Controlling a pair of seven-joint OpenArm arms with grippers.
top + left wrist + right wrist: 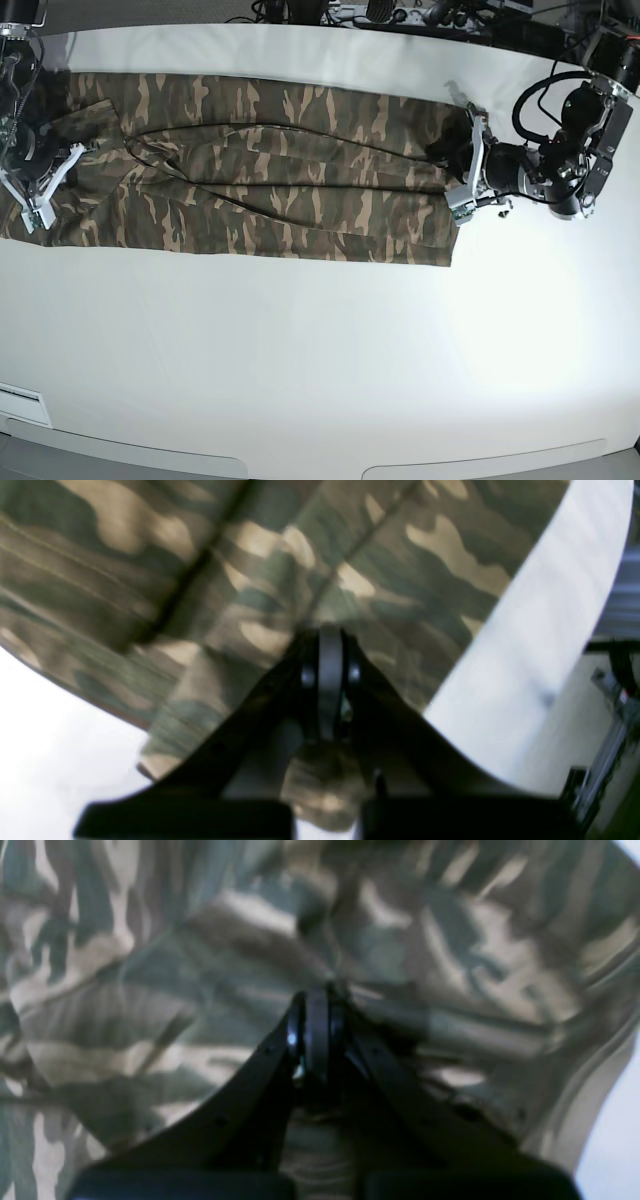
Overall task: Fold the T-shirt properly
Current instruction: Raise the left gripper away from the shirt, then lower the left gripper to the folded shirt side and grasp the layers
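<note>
T-shirt [260,165] lies stretched in a long band across the white surface [320,340], from 9 o'clock to about 3 o'clock in the base view, toward the far side. Left hand [452,170] at the 3 o'clock end, jaws shut above the shirt's edge; the wrist view shows camouflage cloth beneath them. Right hand [78,150] at the 9 o'clock end, likewise shut above the cloth. Both wrist views blurred.

Both grippers [330,645] [316,1005] closed (arms apart)
</note>
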